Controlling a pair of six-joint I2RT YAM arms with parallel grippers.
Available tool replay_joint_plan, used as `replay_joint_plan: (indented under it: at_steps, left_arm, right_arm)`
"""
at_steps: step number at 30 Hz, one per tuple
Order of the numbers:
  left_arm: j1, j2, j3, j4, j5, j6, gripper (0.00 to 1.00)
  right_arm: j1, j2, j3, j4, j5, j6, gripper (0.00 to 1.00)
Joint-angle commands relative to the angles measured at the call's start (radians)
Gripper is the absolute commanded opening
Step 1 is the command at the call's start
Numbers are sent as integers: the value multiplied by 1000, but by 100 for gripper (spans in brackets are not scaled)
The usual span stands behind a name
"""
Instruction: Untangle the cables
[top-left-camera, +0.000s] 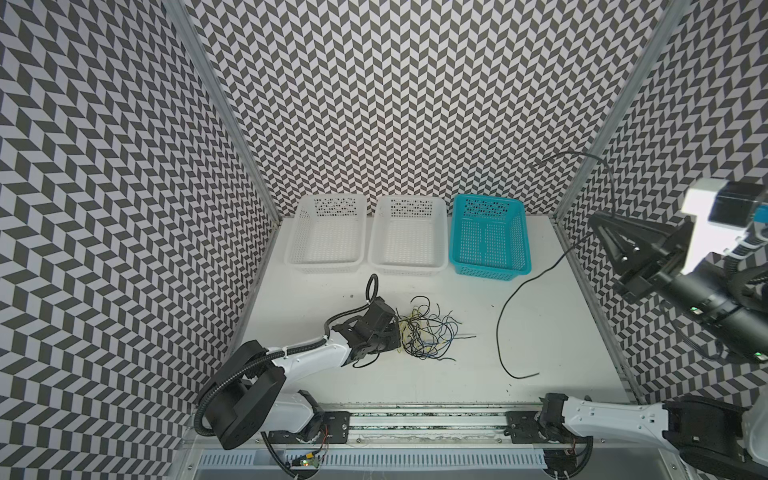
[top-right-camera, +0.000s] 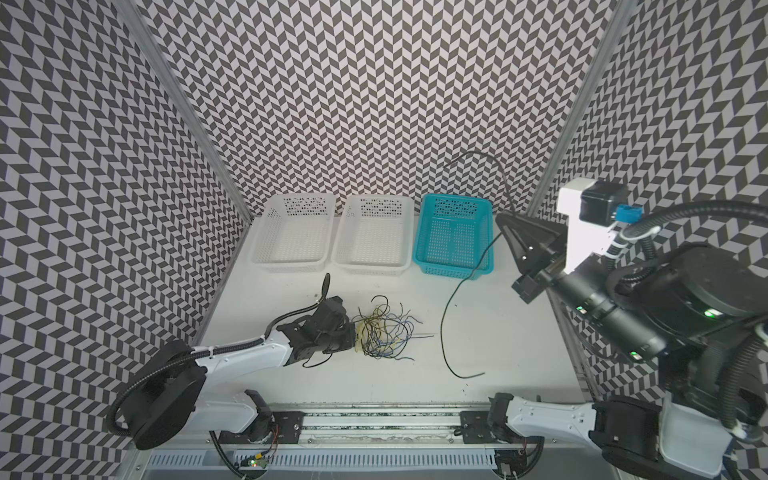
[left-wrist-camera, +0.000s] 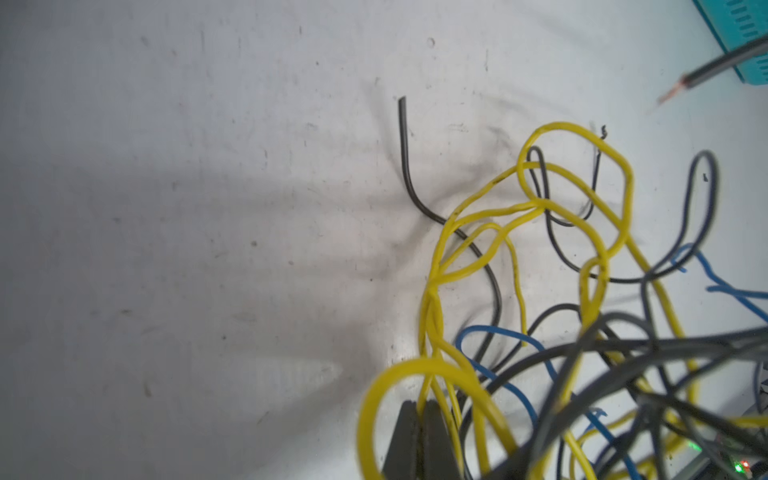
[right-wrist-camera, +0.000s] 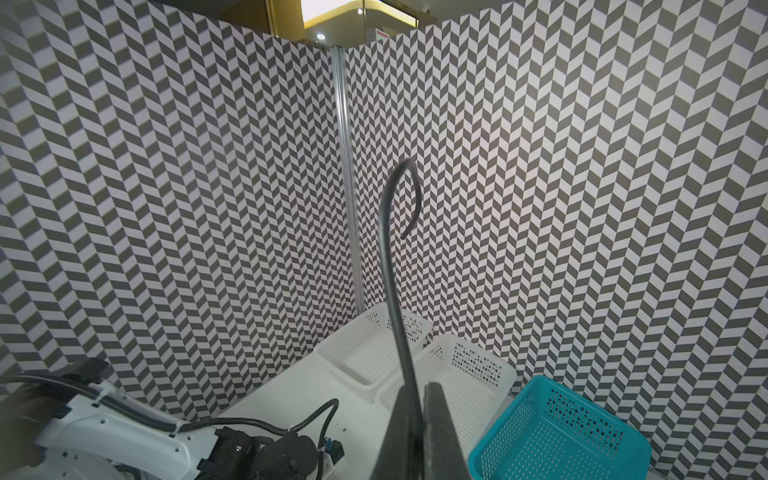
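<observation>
Step in hand: pulling one strand clear of the knot; two-arm hold.

Right pincer (top-left-camera: 595, 217) raised high at the right side, above the surface (top-left-camera: 415, 374); jaws closed tight on a long black cable (top-left-camera: 504, 307), confirmed in the right wrist view (right-wrist-camera: 419, 401); short free end arcs up past the jaws, long part hangs down and curves onto the surface, tail lying well apart from the heap; this cable looks fully free of the rest.

Left pincer (top-left-camera: 394, 332) low at the left edge of the tangle (top-left-camera: 428, 332); left wrist view shows the jaws (left-wrist-camera: 422, 419) pinched shut on a yellow cable (left-wrist-camera: 431, 307), twisted strands running out from between them; black, blue and yellow cables loop over each other beside it; knot far from undone.

Baskets along the back: two white baskets (top-left-camera: 322, 266) (top-left-camera: 409, 268) and a teal basket (top-left-camera: 490, 269); all three look empty.

Next, as I judge it: carry the black cable over a basket, lower until slack, release; the tail may drag or snag on the rim; left arm should keep the heap anchored.
</observation>
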Motion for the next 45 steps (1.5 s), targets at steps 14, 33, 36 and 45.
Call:
replay_joint_plan:
  at_steps: [14, 33, 36, 45]
  left_arm:
    - [-91, -35, 35, -24, -67, 54, 0]
    - [-154, -41, 39, -36, -116, 41, 0]
    - [-155, -57, 29, -40, -127, 39, 0]
    - [-157, -83, 14, -57, -142, 37, 0]
  right_arm:
    - [-97, 112, -60, 237, 78, -147, 0]
    - [-611, 477, 256, 343, -142, 40, 0]
    - [-637, 524, 252, 385, -133, 52, 0]
    - [-736, 627, 327, 413, -284, 191, 0]
